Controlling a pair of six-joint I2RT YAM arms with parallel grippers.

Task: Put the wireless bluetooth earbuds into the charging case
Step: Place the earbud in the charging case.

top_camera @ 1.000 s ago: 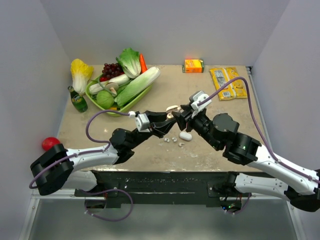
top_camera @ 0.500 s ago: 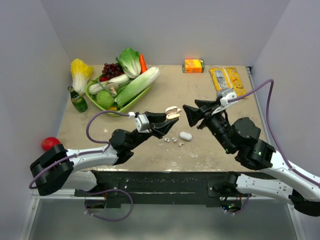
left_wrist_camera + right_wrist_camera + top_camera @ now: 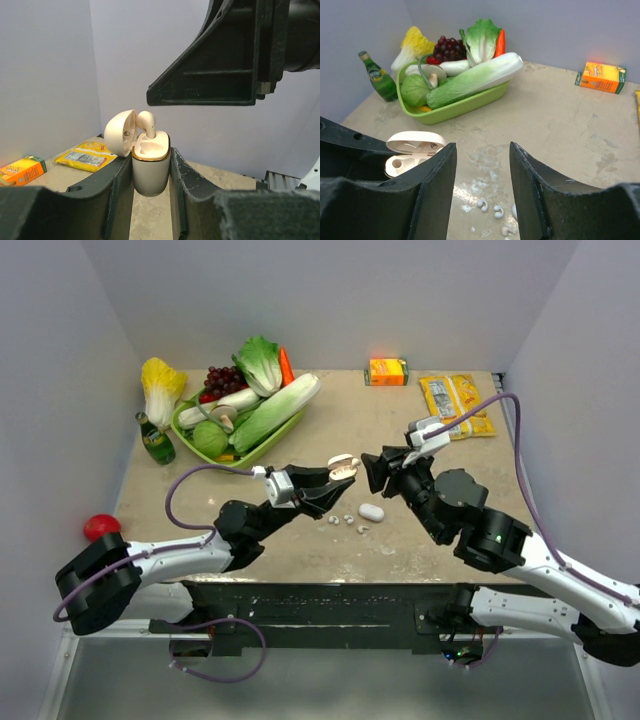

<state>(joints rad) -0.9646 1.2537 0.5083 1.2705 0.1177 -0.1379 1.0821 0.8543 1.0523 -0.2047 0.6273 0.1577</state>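
The left gripper (image 3: 338,477) pinches the case (image 3: 150,172) upright between its fingers, clear of the table (image 3: 330,425), lid swung open and one earbud (image 3: 146,121) standing in a socket; the right gripper (image 3: 481,146) hangs just beside it, jaws spread and holding nothing. Below them lie the loose earbuds (image 3: 481,204), close together, with a closed white case (image 3: 371,511) just beside them; farther off sit a laden green tray (image 3: 470,106) and an orange carton (image 3: 599,77)

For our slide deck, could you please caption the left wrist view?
Left claw grips the open charging case, one earbud standing in its socket.
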